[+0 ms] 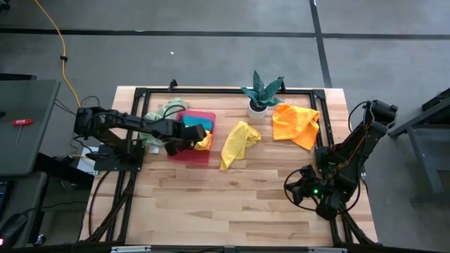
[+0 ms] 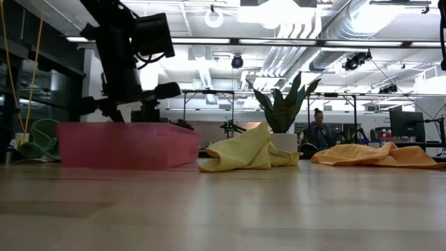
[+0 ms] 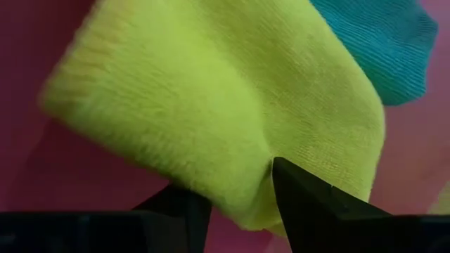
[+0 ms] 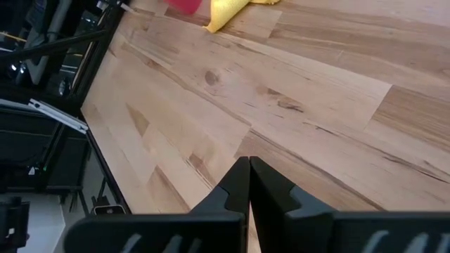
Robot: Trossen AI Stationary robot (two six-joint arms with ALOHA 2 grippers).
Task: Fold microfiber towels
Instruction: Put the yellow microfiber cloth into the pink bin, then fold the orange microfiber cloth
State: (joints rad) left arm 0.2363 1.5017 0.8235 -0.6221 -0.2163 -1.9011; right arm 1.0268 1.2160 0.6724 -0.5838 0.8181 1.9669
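Note:
My left gripper (image 1: 199, 138) reaches down into the pink tray (image 1: 191, 156), part open around a yellow towel (image 3: 211, 105) that lies in the tray beside a teal towel (image 3: 383, 42). In the low view the tray's wall (image 2: 125, 143) hides the fingers. A second yellow towel (image 1: 239, 140) lies crumpled on the table in the middle. An orange towel (image 1: 295, 123) lies at the far right. A pale green towel (image 1: 169, 109) lies behind the tray. My right gripper (image 1: 295, 191) is shut and empty over the table's near right part. My left gripper has the yellow towel's bunched edge (image 3: 246, 190) between its two fingers, coming from above and pointing down into the tray. The cloth fills the gap between the fingertips (image 3: 295, 190). One layer or several, I cannot tell. Whether the towel is lifted off the tray floor does not show.
A potted plant (image 1: 260, 95) stands at the far middle, between the tray and the orange towel. A black frame (image 1: 320, 112) runs around the table's far and side edges. Bare wood (image 1: 232, 204) fills the near half. A person (image 2: 319, 129) sits in the room behind.

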